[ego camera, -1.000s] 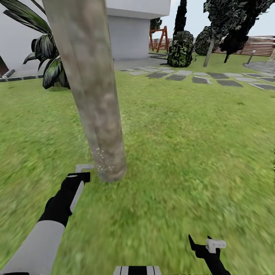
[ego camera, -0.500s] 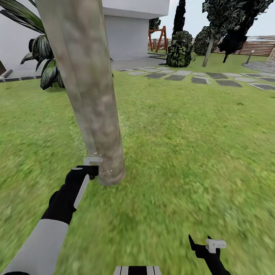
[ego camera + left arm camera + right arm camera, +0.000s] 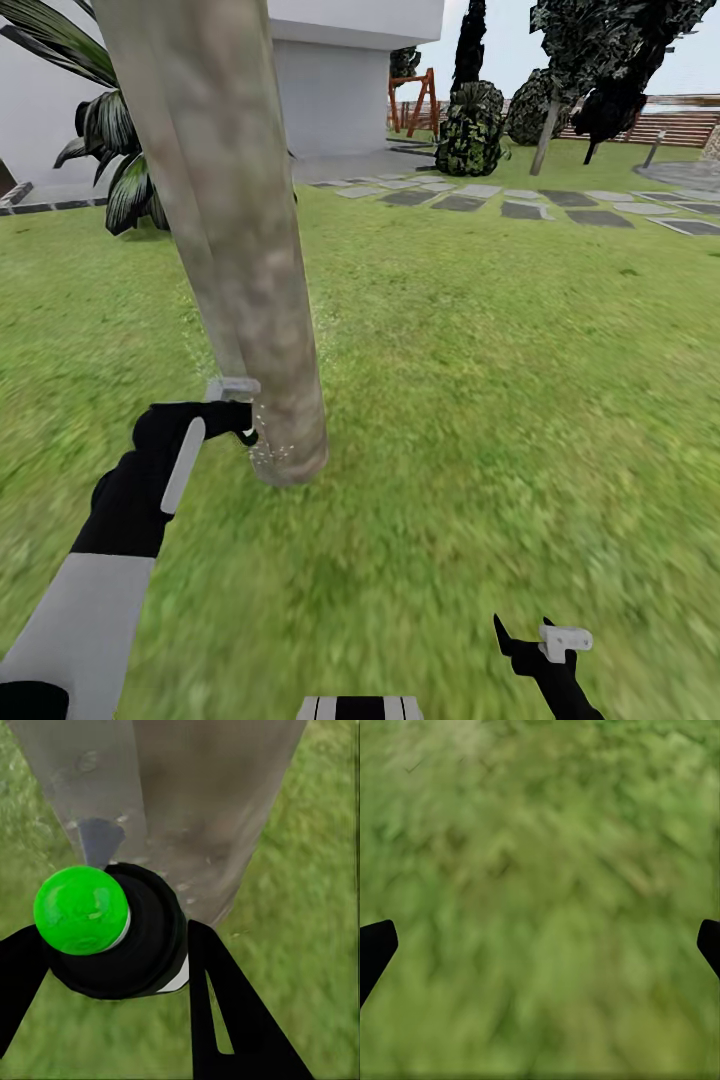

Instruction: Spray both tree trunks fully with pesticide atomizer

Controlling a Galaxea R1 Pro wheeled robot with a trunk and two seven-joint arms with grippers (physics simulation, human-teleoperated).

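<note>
A thick pale grey-brown tree trunk [image 3: 240, 250] rises from the grass lawn [image 3: 480, 380] and leans toward the upper left of the head view. My left gripper [image 3: 232, 402] sits just left of the trunk's base, close to the bark. It is shut on the pesticide atomizer [image 3: 112, 945], a small black body with a bright green round top, which points at the trunk [image 3: 210, 810]. Fine white specks hang by the trunk's foot [image 3: 268, 448]. My right gripper [image 3: 548, 640] hovers low at the near right over grass, with its fingertips [image 3: 376, 945] wide apart and nothing between them.
A white house [image 3: 330, 80] stands behind the trunk, with a broad-leaved plant [image 3: 120, 160] at its left. Grey paving slabs [image 3: 520, 205] cross the lawn farther off. Dark-leaved trees and bushes [image 3: 475, 125] and a brown slat fence [image 3: 685, 125] lie at the back right.
My left arm has moved up and a little left along the trunk's base, still holding the atomizer. The head view shifted slightly early on. The right arm has not moved.
</note>
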